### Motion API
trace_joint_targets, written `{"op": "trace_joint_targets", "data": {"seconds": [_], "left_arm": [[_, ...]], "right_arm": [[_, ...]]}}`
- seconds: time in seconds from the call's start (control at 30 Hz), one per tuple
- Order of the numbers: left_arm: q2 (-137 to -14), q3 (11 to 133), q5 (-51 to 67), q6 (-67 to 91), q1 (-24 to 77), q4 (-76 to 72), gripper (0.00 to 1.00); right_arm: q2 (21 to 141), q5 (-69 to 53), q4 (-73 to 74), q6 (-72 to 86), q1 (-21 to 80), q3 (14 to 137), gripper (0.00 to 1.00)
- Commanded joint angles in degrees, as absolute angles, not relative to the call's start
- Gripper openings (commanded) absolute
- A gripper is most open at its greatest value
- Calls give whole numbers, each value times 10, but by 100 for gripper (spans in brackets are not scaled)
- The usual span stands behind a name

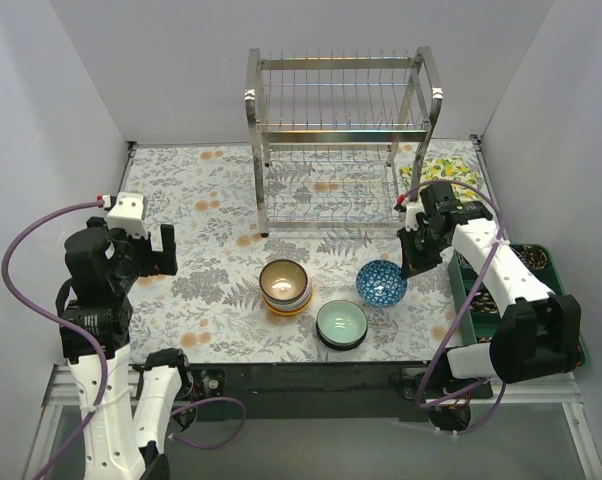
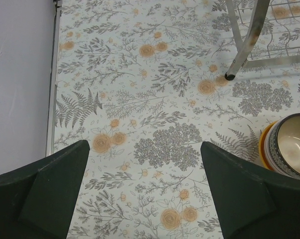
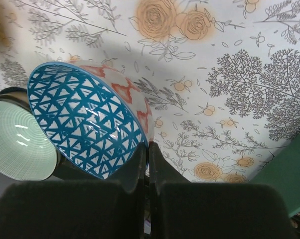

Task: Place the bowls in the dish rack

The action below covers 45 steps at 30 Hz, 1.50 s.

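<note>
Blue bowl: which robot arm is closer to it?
Right. The right end effector pinches the rim of the blue bowl. The left end effector hangs open far off, on the other side of the stacked bowls.

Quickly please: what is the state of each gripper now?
Left gripper: open, holding nothing.
Right gripper: closed on the rim of the blue-patterned bowl.

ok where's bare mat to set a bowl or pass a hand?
Free: mat between dish rack and left gripper; strip between rack and stacked bowls. Crowded: near centre, that stack, green bowl, blue bowl pinched by right gripper.
</note>
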<state>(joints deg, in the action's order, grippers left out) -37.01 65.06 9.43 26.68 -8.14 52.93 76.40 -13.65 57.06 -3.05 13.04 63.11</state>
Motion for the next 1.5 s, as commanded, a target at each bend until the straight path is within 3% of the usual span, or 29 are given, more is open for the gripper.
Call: {"op": "trace_joint_targets", "data": {"seconds": [0.0,0.5,0.6,0.7,0.83,1.27,1.47], "left_arm": [[-355,662,102,264,-85,555,96],[-337,628,103,248,-84,558,96],[-337,627,106,243,-84,555,96],[-338,624,112,240,-84,555,97],[-339,617,114,232,-84,551,97],[-343,622,94,220,-76,559,97],[-341,620,86,227,-75,564,97]], "right_arm": [[782,-135,507,-9,121,598,1],[778,-112,369,15,121,498,1],[771,-122,370,21,122,489,21],[763,-118,376,25,122,492,34],[758,-108,387,38,122,494,42],[786,-123,389,45,121,490,42],[800,-120,388,47,122,489,34]]}}
